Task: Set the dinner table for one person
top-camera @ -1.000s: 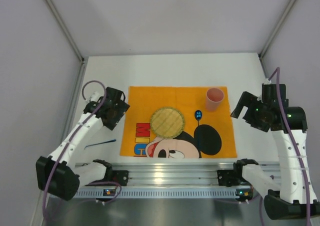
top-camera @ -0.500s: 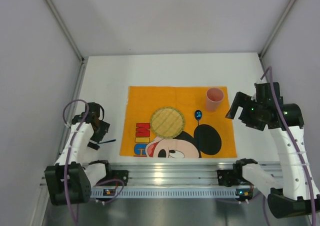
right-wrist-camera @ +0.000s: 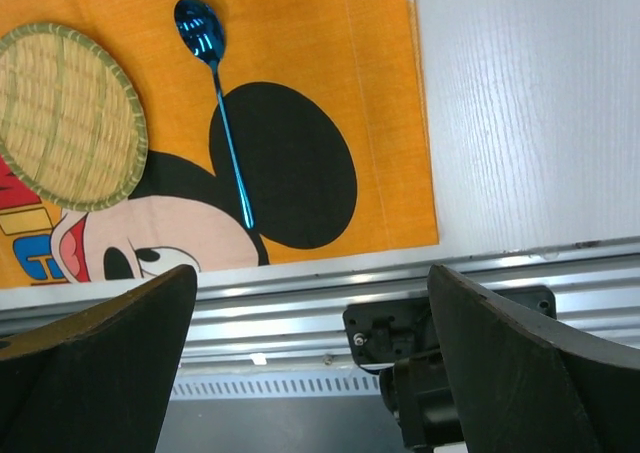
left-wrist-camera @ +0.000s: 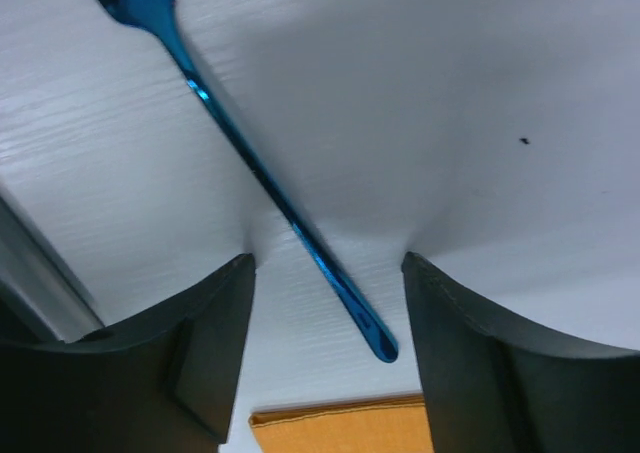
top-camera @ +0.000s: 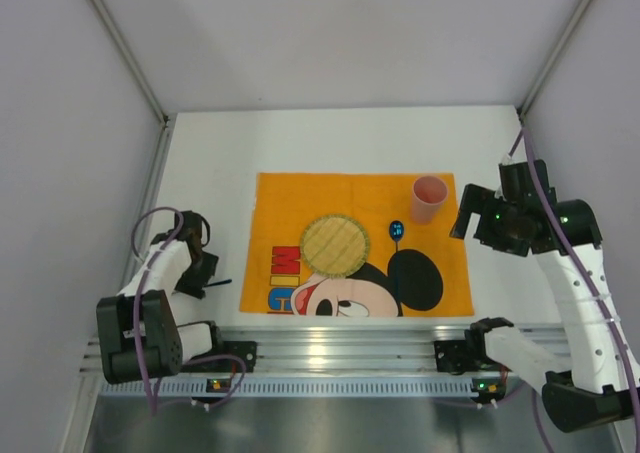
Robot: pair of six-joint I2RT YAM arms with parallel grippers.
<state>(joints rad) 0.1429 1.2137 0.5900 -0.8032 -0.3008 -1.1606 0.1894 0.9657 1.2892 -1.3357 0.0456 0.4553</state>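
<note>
Left of the orange mat (top-camera: pixel 300 198), the left gripper (left-wrist-camera: pixel 325 263) straddles a blue fork (left-wrist-camera: pixel 240 150), jaws open (no grip). The right gripper (right-wrist-camera: pixel 312 273) is wide open and empty; the pink cup (top-camera: pixel 430 199) looks empty.

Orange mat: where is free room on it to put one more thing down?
The orange mat's far left corner behind the woven disc is bare, as is the near right corner beside the spoon. Crowded: the gap between disc, spoon and pink cup.

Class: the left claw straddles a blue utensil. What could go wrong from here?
The blue metal utensil lies flat and slanted between the fingers of the left claw; closing might spin or miss it. The claw sits near the handle's end, so the head could droop when lifted.
</note>
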